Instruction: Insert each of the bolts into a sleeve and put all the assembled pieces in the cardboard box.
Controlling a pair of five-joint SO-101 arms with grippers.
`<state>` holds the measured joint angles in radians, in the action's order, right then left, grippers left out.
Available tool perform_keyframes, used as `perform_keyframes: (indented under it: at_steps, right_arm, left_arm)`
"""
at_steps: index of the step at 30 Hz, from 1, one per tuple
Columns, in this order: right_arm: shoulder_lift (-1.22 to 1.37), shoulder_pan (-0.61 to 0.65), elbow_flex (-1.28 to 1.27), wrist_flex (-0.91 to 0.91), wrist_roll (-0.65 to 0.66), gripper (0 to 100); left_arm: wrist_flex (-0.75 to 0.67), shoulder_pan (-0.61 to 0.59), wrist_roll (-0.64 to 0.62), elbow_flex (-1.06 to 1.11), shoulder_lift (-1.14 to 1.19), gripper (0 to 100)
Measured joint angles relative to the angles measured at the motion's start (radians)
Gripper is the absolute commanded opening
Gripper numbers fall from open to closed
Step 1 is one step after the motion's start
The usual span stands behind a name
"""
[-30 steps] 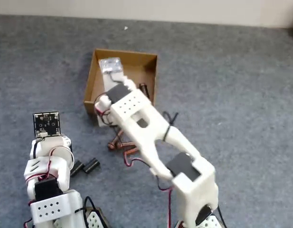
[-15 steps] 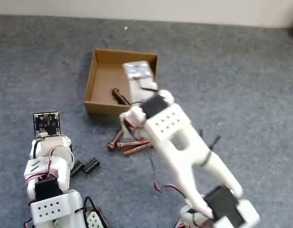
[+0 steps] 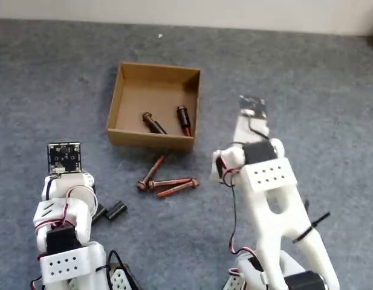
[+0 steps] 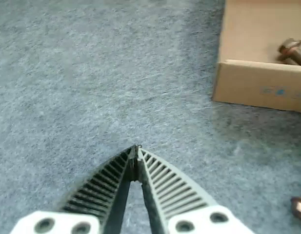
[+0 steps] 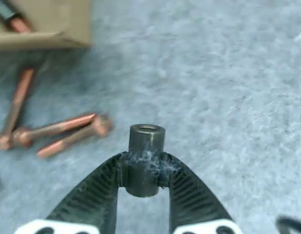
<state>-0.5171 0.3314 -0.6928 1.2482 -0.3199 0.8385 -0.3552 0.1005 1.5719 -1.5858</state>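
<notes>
Black sleeve point(image 5: 147, 141) sits clamped in your right gripper point(image 5: 144, 165); your left gripper point(image 4: 135, 155) is closed, empty; three bolts point(image 3: 171, 181) lie beside the box point(image 3: 151, 140).

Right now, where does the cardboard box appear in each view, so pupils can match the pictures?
High view: cardboard box mid-table, ahead of both arms.
Left wrist view: box wall beyond the shut left gripper.
Right wrist view: box corner beyond the right gripper holding a sleeve.
Shared landmark: loose bolts at the box's front wall.
</notes>
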Motion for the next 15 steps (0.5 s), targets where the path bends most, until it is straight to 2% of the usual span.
perform_keyframes:
  at_steps: [5, 10, 15]
  right_arm:
    - [-0.069, -0.057, -0.187, -0.181, 0.0, 0.5]
    - [-0.149, -0.12, -0.221, -0.224, 0.0, 0.5]
    - [-0.175, -0.173, -0.242, -0.269, 0.0, 0.5]
  left_arm:
    - [0.0, 0.083, 0.0, 0.0, 0.0, 1]
    - [0.002, 0.193, 0.025, -0.069, 0.0, 1]
    - [0.097, 0.336, 0.087, -0.203, 0.002, 2]
